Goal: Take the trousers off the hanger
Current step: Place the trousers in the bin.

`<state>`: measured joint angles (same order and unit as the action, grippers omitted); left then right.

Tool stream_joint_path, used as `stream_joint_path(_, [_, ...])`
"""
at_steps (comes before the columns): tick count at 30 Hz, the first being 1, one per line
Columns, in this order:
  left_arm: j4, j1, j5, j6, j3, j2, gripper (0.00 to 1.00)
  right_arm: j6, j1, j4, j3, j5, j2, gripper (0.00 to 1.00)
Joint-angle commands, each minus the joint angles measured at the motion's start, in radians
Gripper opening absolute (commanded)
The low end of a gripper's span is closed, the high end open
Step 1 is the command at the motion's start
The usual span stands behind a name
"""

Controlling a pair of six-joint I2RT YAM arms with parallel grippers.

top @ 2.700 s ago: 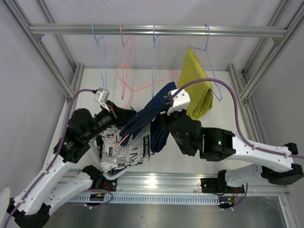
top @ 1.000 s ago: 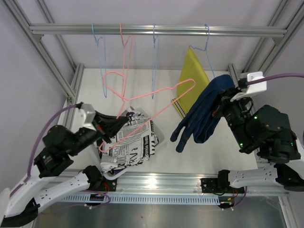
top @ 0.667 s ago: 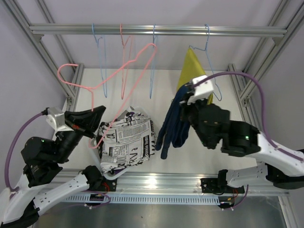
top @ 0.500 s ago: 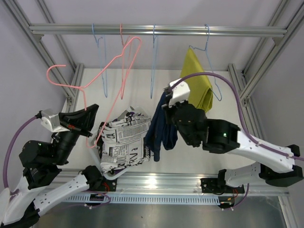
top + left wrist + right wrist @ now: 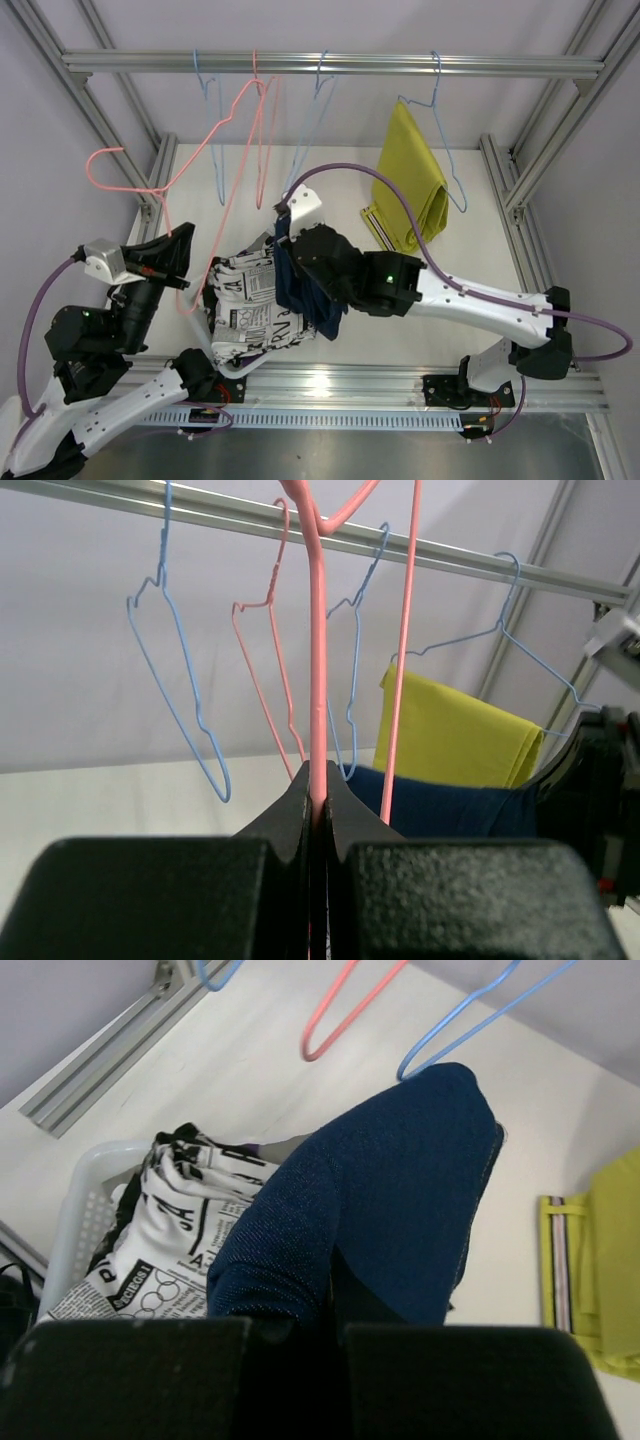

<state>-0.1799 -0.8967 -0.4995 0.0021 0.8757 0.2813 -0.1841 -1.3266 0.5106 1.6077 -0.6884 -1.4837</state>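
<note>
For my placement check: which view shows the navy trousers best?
Top external. It shows the whole navy trousers hanging down and overlapping the printed pair. The right wrist view shows only part of them, close up in the middle of the frame. The left wrist view shows only a navy strip low behind the pink hanger.

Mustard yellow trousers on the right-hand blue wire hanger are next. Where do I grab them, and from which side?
Probably the lower end of the mustard yellow trousers, near the striped waistband, approached from the arms' side. They hang folded over the bar of the blue wire hanger, so that end dangles free below it.
</note>
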Motion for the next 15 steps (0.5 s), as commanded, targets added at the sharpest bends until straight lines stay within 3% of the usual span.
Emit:
stream_joint_path(1, [0.069,0.001,-0.056,0.027,-0.01,-0.031,0.0,-0.034,-0.011,-0.07,0.078,0.069,-0.055,0.0])
stream_joint_path(6, [0.102,0.007,-0.158,0.033,-0.043,-0.086,0.0,-0.037,-0.036,-0.089,0.123,0.112,-0.128,0.0])
stream_joint_path(15, [0.12,0.008,-0.195,0.032,-0.058,-0.116,0.0,-0.035,-0.094,-0.096,0.218,0.179,-0.283,0.0])
